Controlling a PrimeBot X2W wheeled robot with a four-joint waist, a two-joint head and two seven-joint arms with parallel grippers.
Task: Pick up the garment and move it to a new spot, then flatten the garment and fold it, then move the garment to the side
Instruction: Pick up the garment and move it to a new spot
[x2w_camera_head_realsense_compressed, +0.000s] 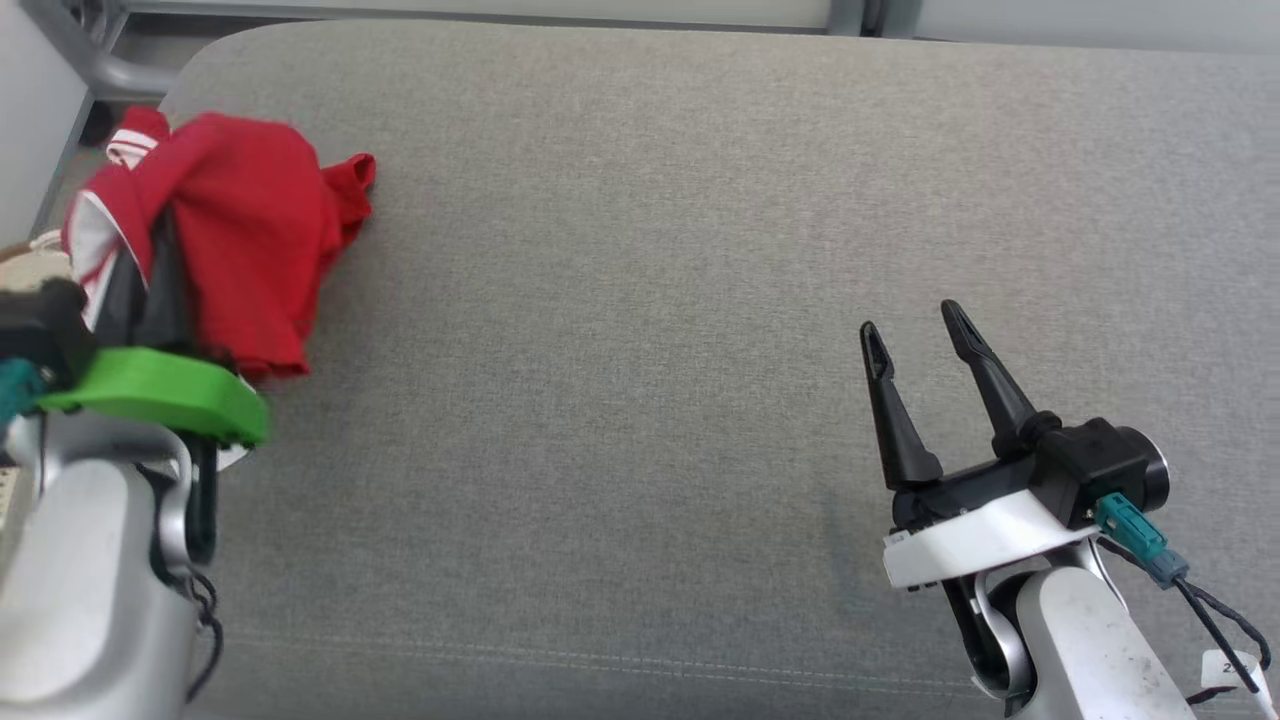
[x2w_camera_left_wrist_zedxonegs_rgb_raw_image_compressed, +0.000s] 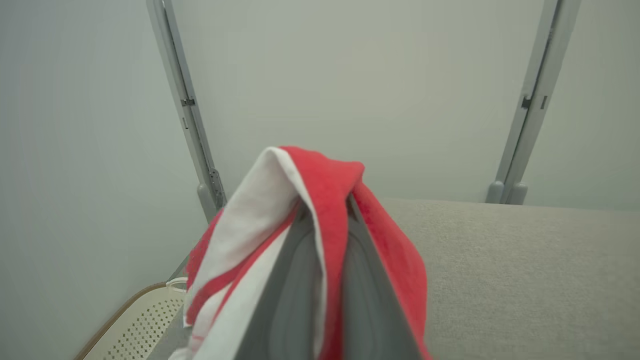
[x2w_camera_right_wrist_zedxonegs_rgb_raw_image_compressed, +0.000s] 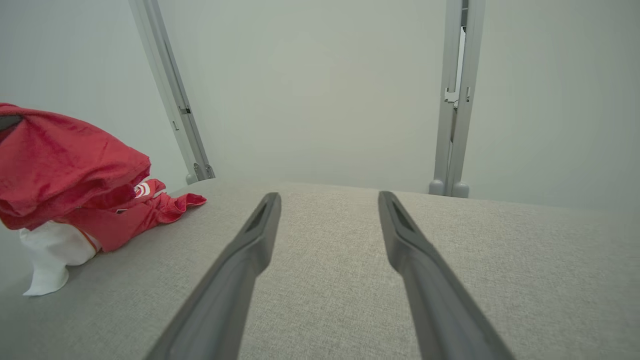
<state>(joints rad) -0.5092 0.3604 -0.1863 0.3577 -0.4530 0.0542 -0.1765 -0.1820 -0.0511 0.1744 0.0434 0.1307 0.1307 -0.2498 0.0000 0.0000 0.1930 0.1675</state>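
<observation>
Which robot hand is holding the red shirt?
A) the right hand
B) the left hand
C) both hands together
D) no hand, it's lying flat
B: the left hand is pinched shut on a fold of the red and white garment, which drapes bunched over its fingers, while the right hand stands open and empty above the grey surface.
</observation>
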